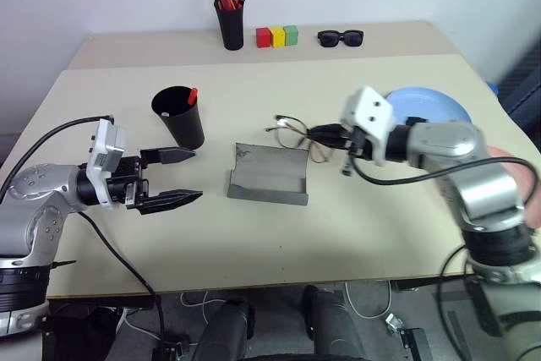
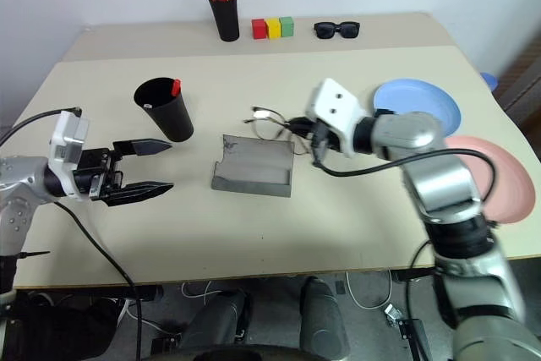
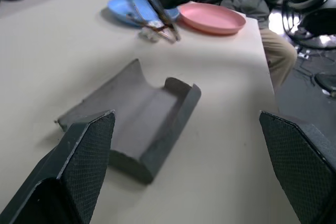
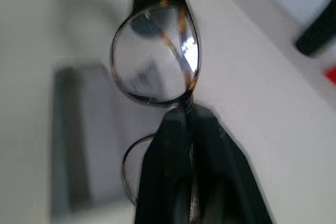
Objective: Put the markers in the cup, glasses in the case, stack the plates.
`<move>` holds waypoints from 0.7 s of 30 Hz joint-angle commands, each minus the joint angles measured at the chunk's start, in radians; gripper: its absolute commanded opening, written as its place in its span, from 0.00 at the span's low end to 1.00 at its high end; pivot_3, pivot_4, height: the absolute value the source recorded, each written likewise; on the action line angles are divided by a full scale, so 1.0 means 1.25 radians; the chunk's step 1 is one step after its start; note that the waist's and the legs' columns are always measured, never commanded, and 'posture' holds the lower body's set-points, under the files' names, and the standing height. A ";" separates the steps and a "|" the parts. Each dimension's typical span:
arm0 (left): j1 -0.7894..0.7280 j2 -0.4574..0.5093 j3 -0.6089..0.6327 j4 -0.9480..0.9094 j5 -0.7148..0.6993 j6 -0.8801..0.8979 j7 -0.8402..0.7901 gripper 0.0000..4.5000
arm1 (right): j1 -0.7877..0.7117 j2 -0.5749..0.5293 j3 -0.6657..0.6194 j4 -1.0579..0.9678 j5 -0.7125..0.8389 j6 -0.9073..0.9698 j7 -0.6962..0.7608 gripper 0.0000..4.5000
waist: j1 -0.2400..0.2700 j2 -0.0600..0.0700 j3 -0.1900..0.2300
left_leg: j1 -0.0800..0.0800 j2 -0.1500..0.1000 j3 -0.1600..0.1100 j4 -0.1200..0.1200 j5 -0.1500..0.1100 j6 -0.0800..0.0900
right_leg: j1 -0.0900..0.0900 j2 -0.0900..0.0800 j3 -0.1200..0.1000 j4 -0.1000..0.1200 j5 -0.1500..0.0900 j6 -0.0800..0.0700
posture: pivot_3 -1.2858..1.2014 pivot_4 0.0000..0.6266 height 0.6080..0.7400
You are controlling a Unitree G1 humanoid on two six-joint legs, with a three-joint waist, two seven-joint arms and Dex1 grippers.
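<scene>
We see the black cup (image 1: 179, 115) standing upright on the table (image 1: 254, 234) with a red marker (image 1: 192, 95) poking above its rim; a small white mark near the rim inside may be the second marker, but we cannot tell. The grey case (image 1: 268, 174) lies open in the middle of the table, flap folded back, with nothing in it. At the far edge a narrower pen pot (image 1: 230, 21) holds orange-capped pens, beside three coloured blocks (image 1: 277, 36) and dark sunglasses (image 1: 341, 37).

The right gripper (image 1: 319, 134) is clamped on the glasses (image 1: 293, 132), holding them in the air just past the far right corner of the case. The left gripper (image 1: 173, 178) hangs spread wide and empty, between the cup and the case's near left side.

The right eye view shows the pink plate (image 2: 499, 177) beside the blue plate (image 2: 420, 104), unstacked. The right wrist view gives the glasses close up: round clear lenses, thin dark rims with brownish flecks, pinched near the bridge.
</scene>
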 commanded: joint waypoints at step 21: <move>0.046 0.007 0.033 -0.082 -0.038 -0.003 0.060 1.00 | 0.001 0.057 0.183 0.099 -0.101 0.053 -0.044 0.00 | -0.003 0.000 0.000 | -0.002 -0.001 0.000 -0.001 0.000 0.000 | -0.004 0.001 0.000 0.002 0.001 -0.001 | 0.52 0.24 1.00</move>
